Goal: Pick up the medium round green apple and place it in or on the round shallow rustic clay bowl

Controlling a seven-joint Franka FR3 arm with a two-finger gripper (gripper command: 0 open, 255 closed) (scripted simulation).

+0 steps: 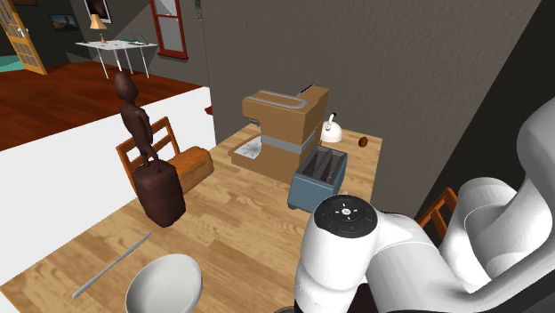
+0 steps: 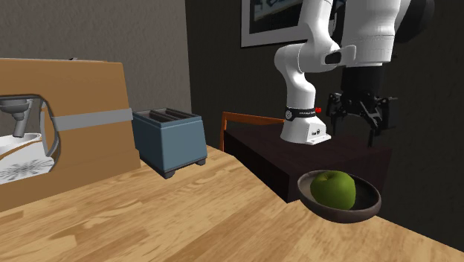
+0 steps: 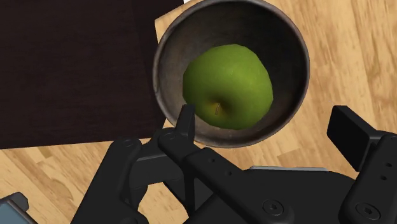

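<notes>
A green apple (image 2: 332,187) lies inside the shallow dark-brown bowl (image 2: 367,210), which sits on the wooden table right beside the dark stand (image 2: 260,145). My black gripper (image 2: 355,128) hangs open above the bowl, apart from the apple. Looking down from the wrist, the apple (image 3: 229,86) rests stem-up in the bowl (image 3: 167,44), just beyond my gripper (image 3: 267,124). The two fingers stand wide apart with nothing between them.
A blue toaster (image 2: 169,138) and a brown coffee machine (image 1: 285,124) stand on the table. Further along are a dark figurine (image 1: 151,173), a bread loaf (image 1: 191,164), a white kettle (image 1: 331,131), a pale bowl (image 1: 164,283) and a grey utensil (image 1: 111,264).
</notes>
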